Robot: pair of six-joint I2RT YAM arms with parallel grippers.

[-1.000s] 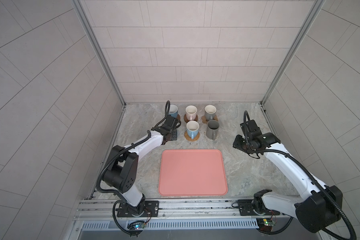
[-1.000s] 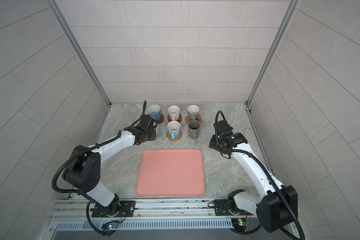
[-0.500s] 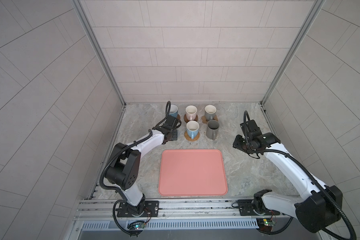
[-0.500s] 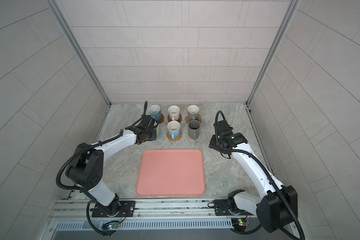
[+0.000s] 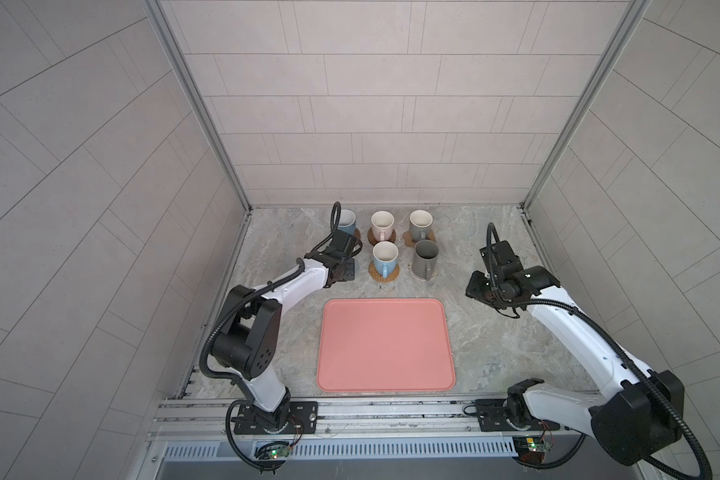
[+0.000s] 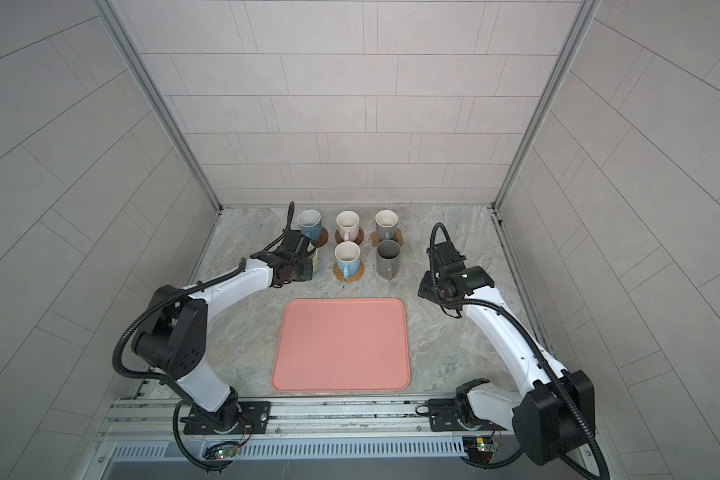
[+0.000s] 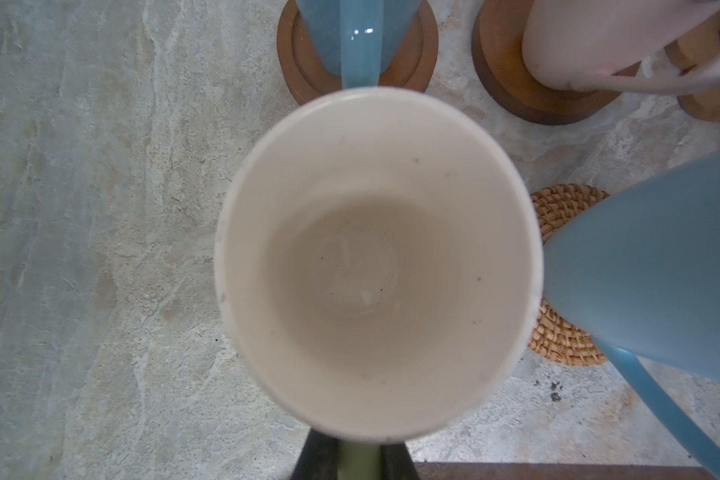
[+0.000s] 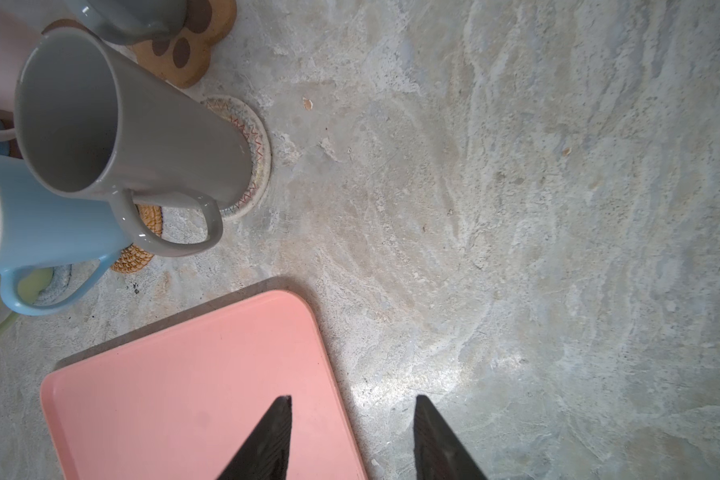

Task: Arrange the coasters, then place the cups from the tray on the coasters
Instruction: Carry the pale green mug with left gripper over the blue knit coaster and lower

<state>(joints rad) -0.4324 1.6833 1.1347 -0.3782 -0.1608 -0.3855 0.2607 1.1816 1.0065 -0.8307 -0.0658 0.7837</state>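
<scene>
Left gripper (image 7: 360, 457) barely shifted, clamping yellow-green mug (image 7: 375, 266).

You are looking at a marbled grey tabletop (image 5: 487, 345) that is carrying a salmon-pink tray (image 5: 385, 345), lying flat near its front edge. Behind the tray, six coasters are sitting directly on the stone in two rows. At the back are a brown wooden disc (image 7: 425, 54), another wooden disc (image 7: 495, 75) and a tan paw-shaped coaster (image 8: 192, 45). In front are a grey-blue crochet round (image 8: 61, 278), a golden rattan round (image 7: 566, 340) and a pale woven round (image 8: 254, 166).
</scene>
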